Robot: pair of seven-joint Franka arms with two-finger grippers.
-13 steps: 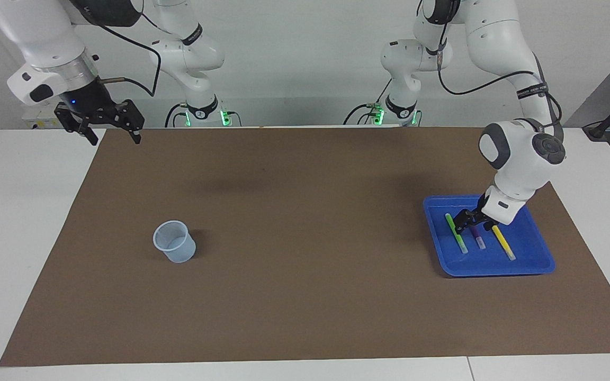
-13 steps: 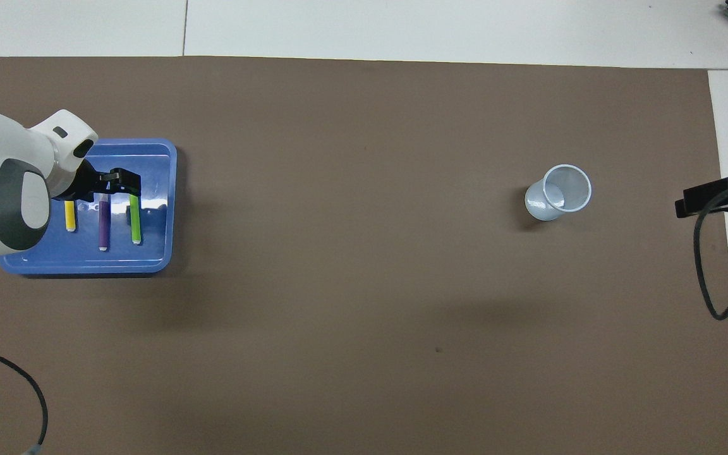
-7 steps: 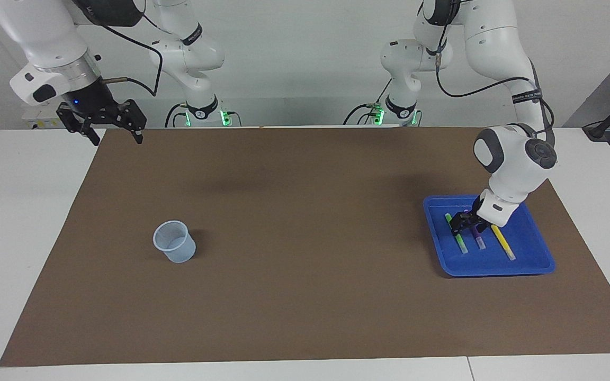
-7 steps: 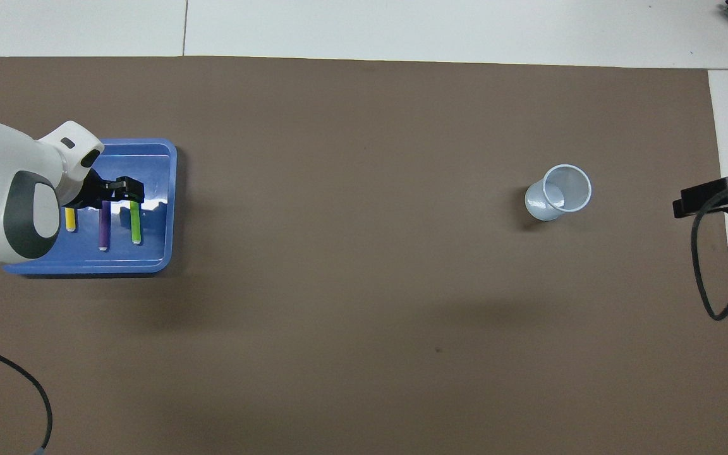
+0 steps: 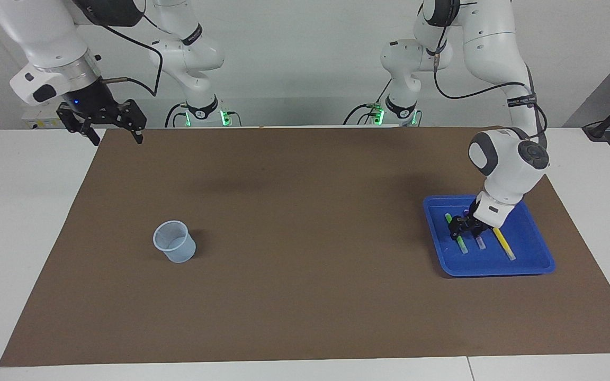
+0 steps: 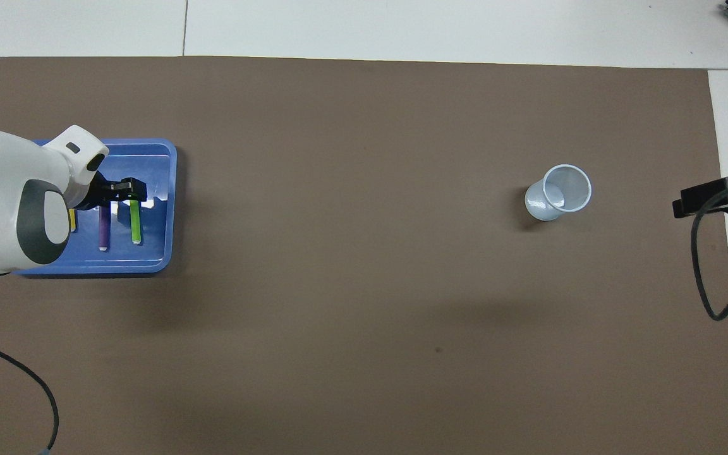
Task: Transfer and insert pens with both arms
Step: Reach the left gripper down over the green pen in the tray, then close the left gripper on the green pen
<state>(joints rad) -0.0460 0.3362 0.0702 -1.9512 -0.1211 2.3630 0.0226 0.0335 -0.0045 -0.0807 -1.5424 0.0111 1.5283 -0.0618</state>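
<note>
Three pens lie side by side in a blue tray (image 5: 527, 259) at the left arm's end of the table: green (image 5: 460, 243), purple (image 5: 479, 243) and yellow (image 5: 503, 242). My left gripper (image 5: 465, 230) is down in the tray over the robot-side ends of the green and purple pens, open, with its jaws still wide apart. From overhead it (image 6: 121, 193) covers the upper ends of the purple pen (image 6: 104, 230) and green pen (image 6: 135, 224); the arm hides most of the yellow pen (image 6: 72, 220). My right gripper (image 5: 109, 129) hangs open and empty above the mat's corner by its base.
A pale translucent cup (image 5: 175, 242) stands upright on the brown mat (image 5: 305, 296) toward the right arm's end; overhead it shows as an open ring (image 6: 560, 191). A black cable (image 6: 711, 297) loops from the right arm over the mat's edge.
My left gripper has sunk lower into the tray and shifted a little toward the green pen, its jaws narrowing. The right gripper held still.
</note>
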